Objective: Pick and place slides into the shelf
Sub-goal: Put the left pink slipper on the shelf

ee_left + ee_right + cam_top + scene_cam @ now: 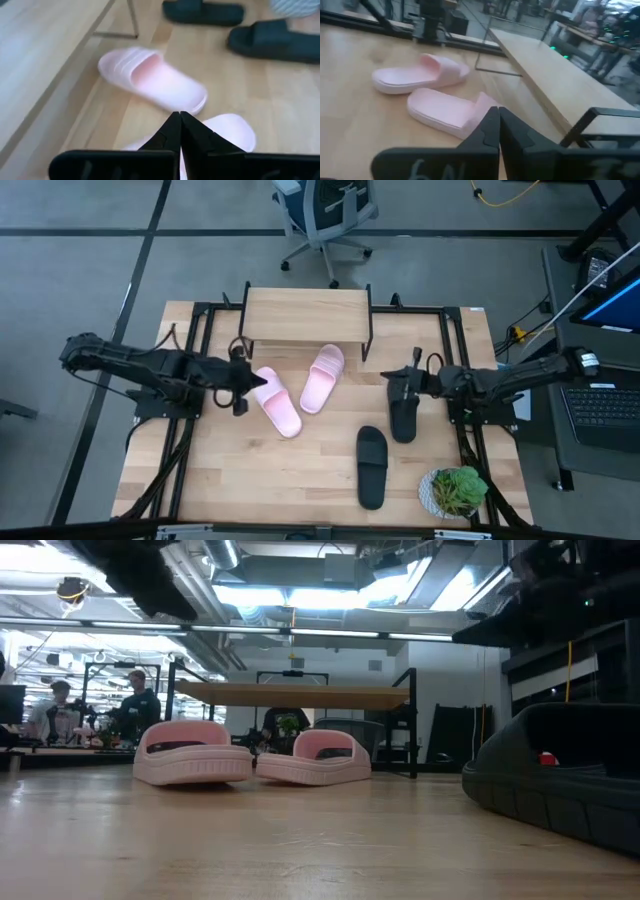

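The shelf (pixel 305 315) stands at the table's far middle on thin black legs. Two pale pink slides lie sole down in front of it, one (pixel 280 404) to the left and one (pixel 322 378) to the right. One black slide (pixel 403 412) lies right of centre and another (pixel 371 466) nearer the near edge. My left gripper (pixel 250 385) is shut and hovers at the left pink slide's (pixel 225 131) strap end. My right gripper (pixel 398 384) is shut and hovers over the far end of the black slide (pixel 560 780). In the low view both arms stay high above the tabletop.
A small green plant on a plate (pixel 455 490) sits at the table's near right corner. An office chair (pixel 325 215) stands beyond the far edge. People (pixel 95 710) work in the room behind. Bare wood shows at the near left (pixel 220 470).
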